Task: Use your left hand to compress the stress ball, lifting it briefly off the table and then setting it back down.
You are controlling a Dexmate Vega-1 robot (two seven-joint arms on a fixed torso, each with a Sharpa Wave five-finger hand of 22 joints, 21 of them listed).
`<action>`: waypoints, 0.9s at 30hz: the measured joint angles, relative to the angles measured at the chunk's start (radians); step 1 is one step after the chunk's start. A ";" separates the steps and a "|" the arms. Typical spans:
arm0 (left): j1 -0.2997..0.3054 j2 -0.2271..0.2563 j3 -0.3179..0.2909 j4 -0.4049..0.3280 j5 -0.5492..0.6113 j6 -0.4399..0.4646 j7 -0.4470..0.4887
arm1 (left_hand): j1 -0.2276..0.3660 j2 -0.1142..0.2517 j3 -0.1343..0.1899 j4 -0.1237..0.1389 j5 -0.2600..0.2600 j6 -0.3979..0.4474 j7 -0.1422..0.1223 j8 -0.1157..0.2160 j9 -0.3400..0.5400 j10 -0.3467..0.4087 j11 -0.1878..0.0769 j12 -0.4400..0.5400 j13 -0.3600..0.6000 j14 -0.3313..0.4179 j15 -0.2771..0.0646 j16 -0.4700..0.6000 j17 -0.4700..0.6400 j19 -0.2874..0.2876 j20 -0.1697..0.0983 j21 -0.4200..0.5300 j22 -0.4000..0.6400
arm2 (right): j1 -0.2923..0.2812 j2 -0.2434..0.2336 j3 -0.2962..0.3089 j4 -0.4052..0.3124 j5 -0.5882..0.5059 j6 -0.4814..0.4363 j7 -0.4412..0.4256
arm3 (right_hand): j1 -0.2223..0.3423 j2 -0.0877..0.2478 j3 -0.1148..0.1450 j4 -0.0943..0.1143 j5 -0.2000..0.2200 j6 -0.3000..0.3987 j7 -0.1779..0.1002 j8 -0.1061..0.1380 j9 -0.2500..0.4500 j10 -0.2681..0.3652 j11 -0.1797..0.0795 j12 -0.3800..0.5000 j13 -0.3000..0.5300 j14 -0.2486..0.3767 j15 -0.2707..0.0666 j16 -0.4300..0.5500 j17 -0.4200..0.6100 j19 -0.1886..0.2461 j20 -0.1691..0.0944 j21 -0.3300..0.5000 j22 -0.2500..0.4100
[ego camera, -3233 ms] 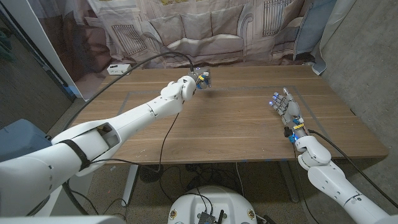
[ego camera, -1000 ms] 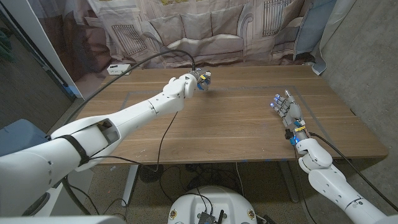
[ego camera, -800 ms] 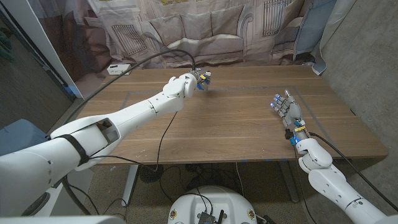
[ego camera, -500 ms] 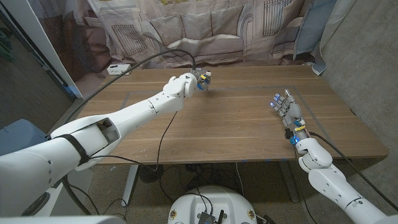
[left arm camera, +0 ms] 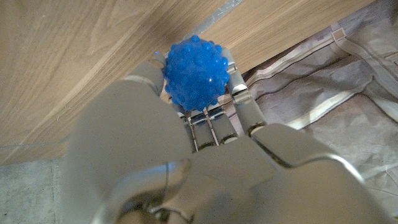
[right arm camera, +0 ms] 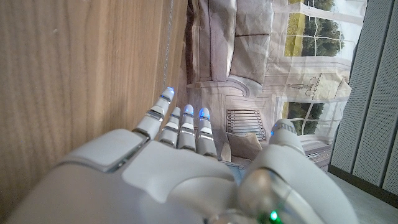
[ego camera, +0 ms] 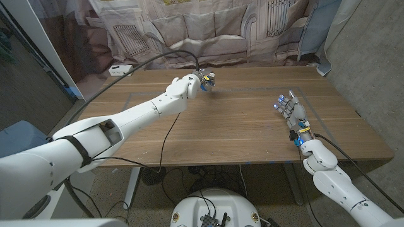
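Even, soft indoor light; wrist views blur close up.

White jointed arms, black cables, right hand (ego camera: 290,110) with blue-lit fingertips (right arm camera: 185,111).

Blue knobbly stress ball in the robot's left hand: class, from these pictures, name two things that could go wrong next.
1. The blue knobbly stress ball sits at the tips of the left hand's fingers, not deep in the palm, so it might pop out under a squeeze.
2. The hand works near the wooden table's far edge; a dropped ball could roll off.
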 measured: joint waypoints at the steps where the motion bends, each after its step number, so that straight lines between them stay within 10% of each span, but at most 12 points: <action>1: 0.000 0.000 0.000 0.000 0.000 -0.001 0.001 | 0.007 0.007 0.006 -0.006 0.000 0.003 0.000 0.001 0.000 0.004 0.001 0.000 0.000 0.005 -0.005 0.000 0.000 0.005 -0.005 0.000 0.000 | 0.000 0.000 0.000 0.000 0.000 0.000 0.000 | 0.000 0.000 0.000 0.000 0.000 0.000 0.000 0.000 0.000 0.000 0.000 0.000 0.000 0.000 0.000 0.000 0.000 -0.001 -0.001 0.000 0.000; 13: 0.000 -0.003 -0.001 0.007 0.005 -0.006 0.008 | 0.081 0.035 0.048 -0.053 0.005 0.030 -0.002 0.001 -0.009 0.035 0.002 0.008 -0.014 0.082 -0.025 0.012 0.000 0.065 -0.048 0.030 0.007 | 0.003 0.003 -0.001 0.004 -0.002 0.003 0.000 | 0.000 0.000 0.000 0.000 0.000 0.006 0.006 0.000 0.000 0.000 0.000 0.000 0.000 0.000 0.000 0.000 0.000 0.002 -0.005 0.000 0.000; 27: 0.021 -0.002 -0.026 0.013 -0.019 -0.044 0.062 | 0.152 -0.037 0.082 -0.061 0.005 0.163 0.020 0.079 0.033 0.169 0.007 0.060 0.030 0.181 0.003 0.098 0.048 0.123 -0.049 0.147 0.025 | 0.001 0.004 -0.002 0.002 -0.004 0.005 -0.003 | 0.000 0.000 0.000 0.000 0.000 0.006 0.006 0.000 0.000 0.000 0.000 0.000 0.000 0.000 0.000 0.000 0.000 0.002 -0.005 0.000 0.000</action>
